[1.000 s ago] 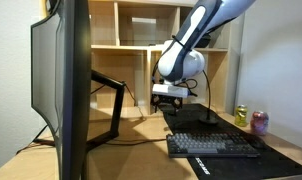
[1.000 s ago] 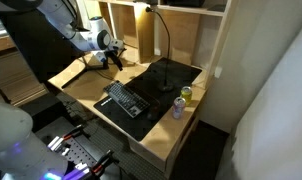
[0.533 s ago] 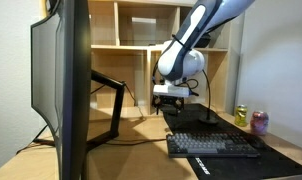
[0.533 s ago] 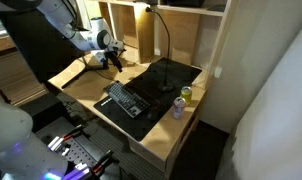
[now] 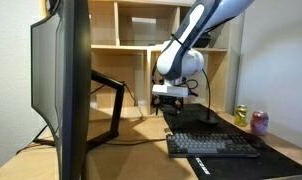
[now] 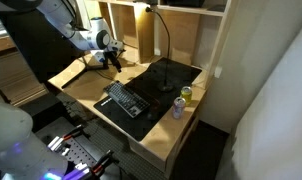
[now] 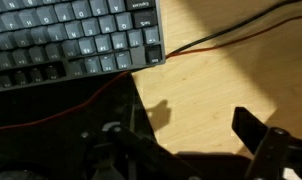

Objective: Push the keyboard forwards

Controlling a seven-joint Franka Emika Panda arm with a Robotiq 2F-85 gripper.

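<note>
Dark grey keyboard [image 7: 71, 40] lies long and flat, untouched, with the gripper [image 7: 191, 150] spread apart.

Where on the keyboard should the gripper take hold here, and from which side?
Probably mid-way along a long edge of the keyboard, with the open gripper coming down from above. It lies flat and low on the desk mat, and its length looks far wider than the finger gap; contact at mid-edge should keep it from swivelling.

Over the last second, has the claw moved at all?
No. In an exterior view the claw sits at the same spot against the wooden shelf, still apart from the keyboard.
</note>
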